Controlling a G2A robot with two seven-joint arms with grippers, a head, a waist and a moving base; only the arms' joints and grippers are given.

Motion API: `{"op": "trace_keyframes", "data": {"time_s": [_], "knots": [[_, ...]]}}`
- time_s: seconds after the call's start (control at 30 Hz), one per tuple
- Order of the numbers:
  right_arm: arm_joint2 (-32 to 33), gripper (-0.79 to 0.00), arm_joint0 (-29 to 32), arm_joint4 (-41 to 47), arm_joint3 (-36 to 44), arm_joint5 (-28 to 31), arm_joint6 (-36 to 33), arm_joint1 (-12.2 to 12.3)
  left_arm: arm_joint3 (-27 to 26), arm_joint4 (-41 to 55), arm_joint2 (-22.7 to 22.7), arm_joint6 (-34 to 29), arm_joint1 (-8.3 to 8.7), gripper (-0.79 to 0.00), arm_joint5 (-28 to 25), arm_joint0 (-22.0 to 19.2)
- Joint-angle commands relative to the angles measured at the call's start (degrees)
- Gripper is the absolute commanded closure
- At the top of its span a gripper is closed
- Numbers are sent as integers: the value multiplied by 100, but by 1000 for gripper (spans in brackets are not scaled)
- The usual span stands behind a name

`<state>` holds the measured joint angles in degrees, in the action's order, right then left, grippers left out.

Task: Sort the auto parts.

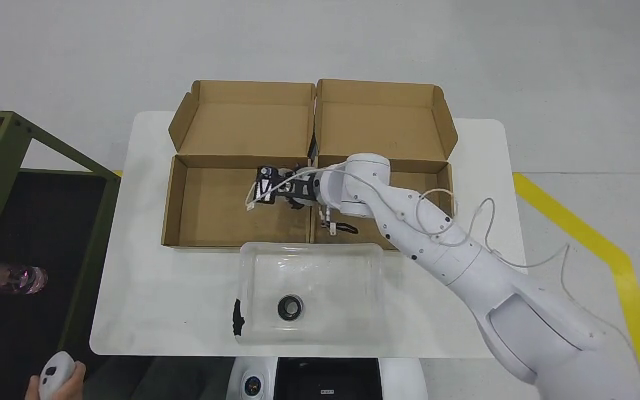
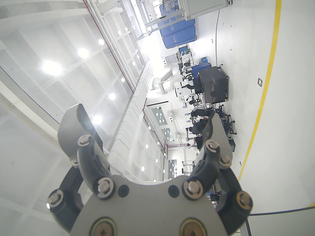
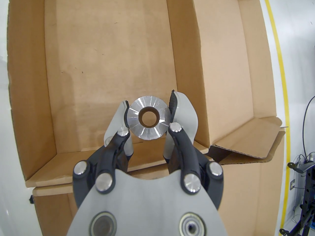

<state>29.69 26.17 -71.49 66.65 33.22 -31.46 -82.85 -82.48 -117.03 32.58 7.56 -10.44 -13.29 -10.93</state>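
Observation:
My right gripper [image 3: 149,114] is shut on a silver metal ring [image 3: 147,121] with a round centre hole, gripped across its rim. It hangs over the bare floor of the left cardboard box [image 3: 103,50], near the wall shared with the right box. From above, the right gripper [image 1: 268,187] sits over the left box [image 1: 210,212]. Another ring [image 1: 292,307] lies in the clear plastic bin [image 1: 310,248] at the table's front, with a black part [image 1: 238,318] at the bin's left edge. My left gripper [image 2: 145,121] is open, holds nothing and points out across the room.
The right cardboard box [image 1: 430,182] has no part in view. Both boxes have lids folded back at the far side. A green frame [image 1: 20,140] stands left of the white table [image 1: 140,280].

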Motion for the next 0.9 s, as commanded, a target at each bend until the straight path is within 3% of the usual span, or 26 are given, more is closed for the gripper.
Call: {"op": "trace_keyframes", "data": {"time_s": [0.0,0.23,0.6,0.87], "knots": [[-52,0,-30,9,-101,-6,-33,-57,0,0,0,0,0,-785,0,0],[-185,-22,-115,12,-452,-3,-34,-251,0,0,0,0,0,-785,0,0],[-218,-262,-195,-127,-750,22,-83,-435,0,0,0,0,0,-785,0,0],[-161,-305,-162,-210,-860,64,-57,-502,0,0,0,0,0,-785,0,0]]}}
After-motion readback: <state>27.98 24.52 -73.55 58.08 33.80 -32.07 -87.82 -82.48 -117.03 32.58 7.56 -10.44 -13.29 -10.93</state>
